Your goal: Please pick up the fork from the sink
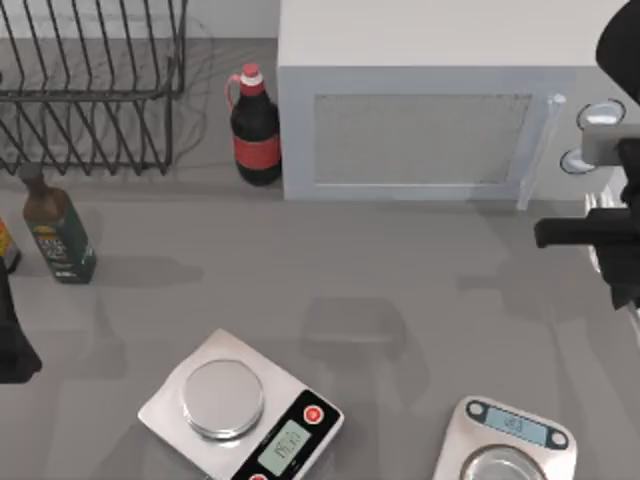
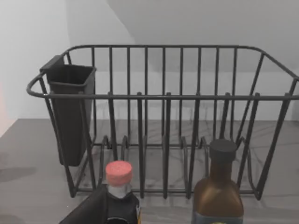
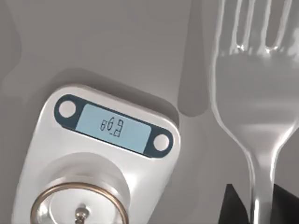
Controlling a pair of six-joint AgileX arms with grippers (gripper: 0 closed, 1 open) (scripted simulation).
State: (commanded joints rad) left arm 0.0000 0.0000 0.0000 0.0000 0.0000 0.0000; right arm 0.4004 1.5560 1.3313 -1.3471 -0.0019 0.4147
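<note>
The fork (image 3: 254, 79), shiny silver with its tines pointing away from the wrist, fills the right wrist view and hangs above the grey counter beside a small scale. My right gripper (image 3: 259, 211) is shut on its narrow handle, with a dark finger (image 3: 231, 207) on either side. In the top view the right arm (image 1: 590, 232) sits at the right edge in front of the microwave. The left arm (image 1: 12, 345) rests at the left edge. The sink is out of view.
A wire dish rack (image 1: 90, 90) stands at the back left, with a dark red-capped bottle (image 1: 256, 130) beside it and a brown bottle (image 1: 58, 230) in front. A white microwave (image 1: 430, 100) stands at the back right. Two scales (image 1: 240, 410) (image 1: 505, 445) sit near the front.
</note>
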